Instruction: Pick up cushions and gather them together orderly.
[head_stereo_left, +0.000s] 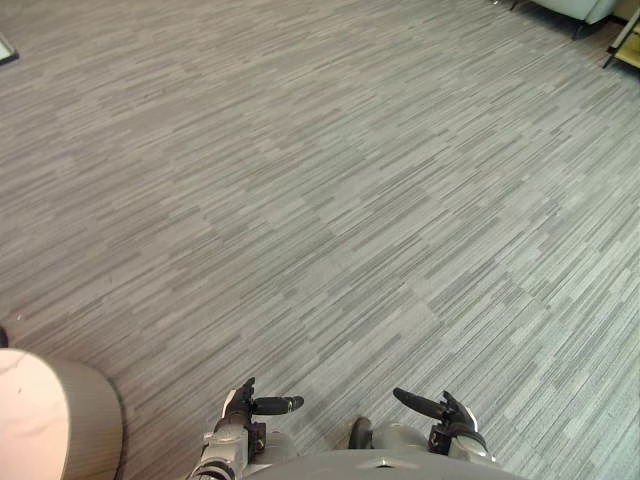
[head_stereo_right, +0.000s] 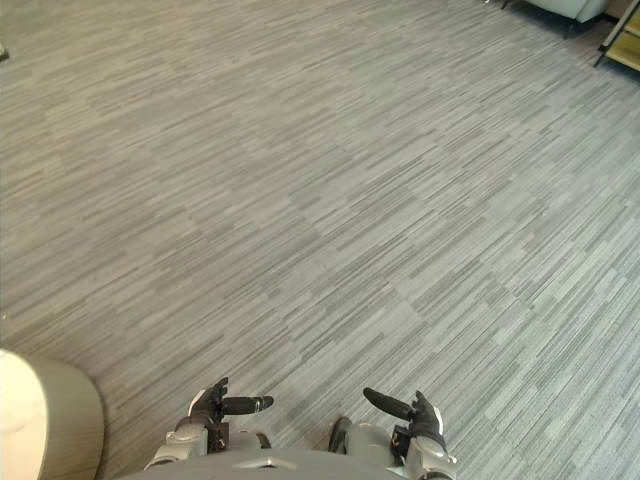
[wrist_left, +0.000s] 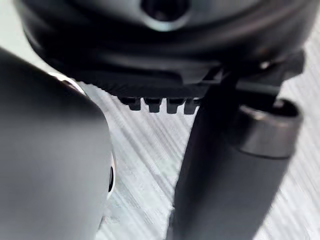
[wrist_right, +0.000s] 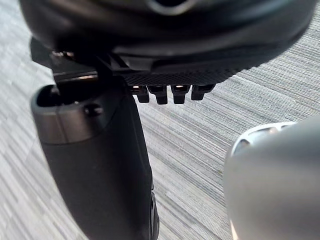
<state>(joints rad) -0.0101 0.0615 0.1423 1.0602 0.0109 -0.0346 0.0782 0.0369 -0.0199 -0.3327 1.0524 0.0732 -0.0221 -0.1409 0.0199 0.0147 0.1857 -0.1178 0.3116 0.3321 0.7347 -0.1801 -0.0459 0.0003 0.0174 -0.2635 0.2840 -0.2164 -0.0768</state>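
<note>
Standing on the grey carpet (head_stereo_left: 330, 200) at the robot's near left, a pale rounded shape is judged to be a round table or stool, though it is cut off by the edge of both eye views. The left hand (head_stereo_left: 245, 405) and right hand (head_stereo_left: 450, 412) are held low, well apart from it, with fingers relaxed, thumbs spread and nothing grasped. The body should be turned right, away from it, with both hands kept low. A chair (head_stereo_left: 575, 8) is seen far off.
</note>
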